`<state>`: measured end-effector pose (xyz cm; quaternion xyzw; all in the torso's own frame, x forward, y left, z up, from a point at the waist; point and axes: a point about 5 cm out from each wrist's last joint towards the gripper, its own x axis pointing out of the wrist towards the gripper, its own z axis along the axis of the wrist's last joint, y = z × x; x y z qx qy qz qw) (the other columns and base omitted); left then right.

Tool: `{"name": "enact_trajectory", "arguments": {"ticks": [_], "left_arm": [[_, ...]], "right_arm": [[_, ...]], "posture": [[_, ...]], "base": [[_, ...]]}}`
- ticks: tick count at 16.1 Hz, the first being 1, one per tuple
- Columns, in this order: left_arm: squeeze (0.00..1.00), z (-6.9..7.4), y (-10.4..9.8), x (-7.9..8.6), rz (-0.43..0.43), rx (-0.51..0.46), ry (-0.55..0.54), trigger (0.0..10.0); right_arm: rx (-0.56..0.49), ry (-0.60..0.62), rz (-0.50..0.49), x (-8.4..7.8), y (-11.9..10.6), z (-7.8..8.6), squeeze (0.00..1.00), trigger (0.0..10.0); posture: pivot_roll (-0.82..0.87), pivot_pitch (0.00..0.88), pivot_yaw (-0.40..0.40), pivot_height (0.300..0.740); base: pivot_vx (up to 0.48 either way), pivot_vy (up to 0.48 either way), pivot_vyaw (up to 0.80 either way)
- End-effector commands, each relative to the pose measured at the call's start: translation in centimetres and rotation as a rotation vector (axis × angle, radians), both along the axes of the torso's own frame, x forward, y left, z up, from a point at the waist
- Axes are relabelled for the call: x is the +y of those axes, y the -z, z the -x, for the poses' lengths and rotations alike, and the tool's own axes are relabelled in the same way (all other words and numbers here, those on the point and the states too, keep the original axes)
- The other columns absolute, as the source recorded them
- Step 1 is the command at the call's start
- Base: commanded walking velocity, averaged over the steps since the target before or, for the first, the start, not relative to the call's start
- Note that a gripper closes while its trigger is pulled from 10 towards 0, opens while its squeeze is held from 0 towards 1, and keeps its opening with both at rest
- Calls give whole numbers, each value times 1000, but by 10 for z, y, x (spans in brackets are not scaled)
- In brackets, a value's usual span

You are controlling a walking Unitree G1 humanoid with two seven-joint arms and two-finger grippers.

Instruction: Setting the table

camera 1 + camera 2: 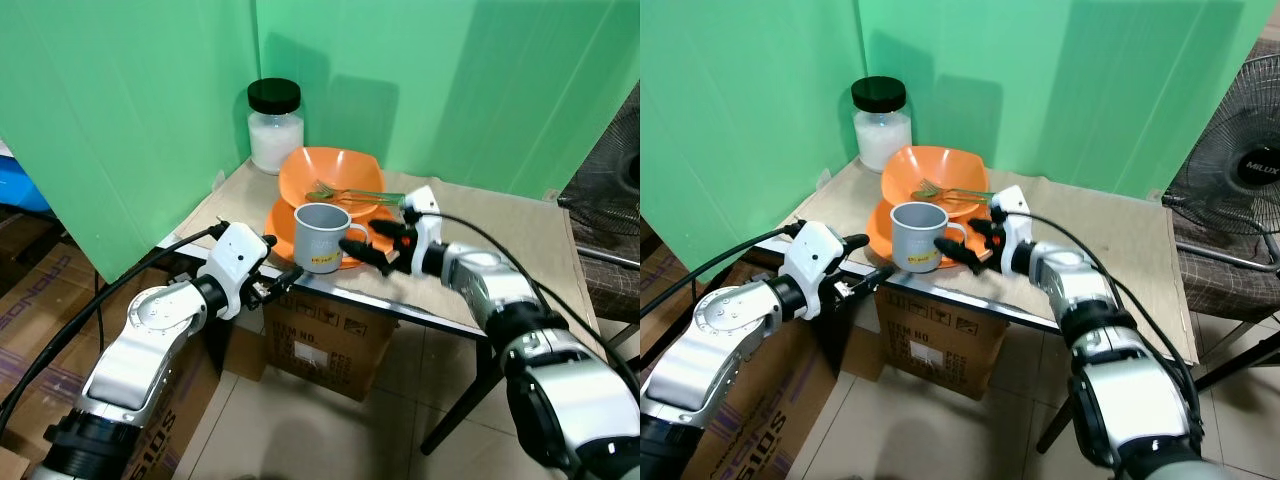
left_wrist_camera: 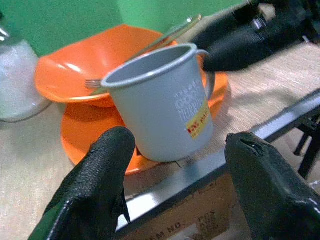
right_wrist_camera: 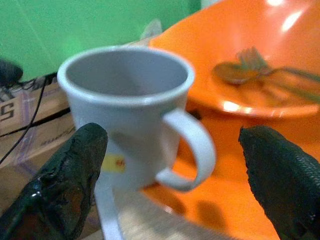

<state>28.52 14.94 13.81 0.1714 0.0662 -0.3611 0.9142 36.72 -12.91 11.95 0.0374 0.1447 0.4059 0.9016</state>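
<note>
Tableware, one stacked set, unsorted. Right gripper (image 1: 380, 250): fingers spread apart, straddling the handle of the grey mug (image 1: 322, 237) from its 3 o'clock side, not yet closed on it. Left gripper (image 1: 283, 281): fingers likewise apart, poised near the mug's 8 o'clock side just off the table edge, holding nothing.

Grey mug: upright, empty, yellow label on its wall, standing on the near rim of the orange plate (image 1: 285, 216). Orange bowl (image 1: 330, 175): tilted on the same plate at the mug's 12 o'clock. Fork (image 1: 345, 190) and a second utensil, probably a spoon: lying in the bowl. Lidded jar (image 1: 275, 126) of white grains: at the bowl's 11 o'clock, against the green backdrop. Table (image 1: 500, 240): cloth-covered; cardboard box (image 1: 325, 345) beneath.

Progress, as judged: little done. Every piece remained piled at one corner; mug, bowl, plate and cutlery all awaited laying out, the mug apparently first.
</note>
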Motion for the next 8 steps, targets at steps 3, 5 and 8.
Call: {"name": "enact_trajectory", "arguments": {"ticks": [3,5,8], "left_arm": [[0,-4,5,-4,-8,17,52,10000],[0,-8,9,-3,-7,26,53,10000],[0,-14,9,-2,7,28,56,10000]], "right_arm": [[-3,39,-10,1,-3,-4,961,10000],[14,-11,-18,4,0,-1,90,10000],[50,-104,-35,3,6,6,0,10000]], "posture": [[-37,0,-46,740],[-39,0,-43,740],[-43,0,-36,740]], "base": [[0,0,0],[0,0,0],[0,0,0]]}}
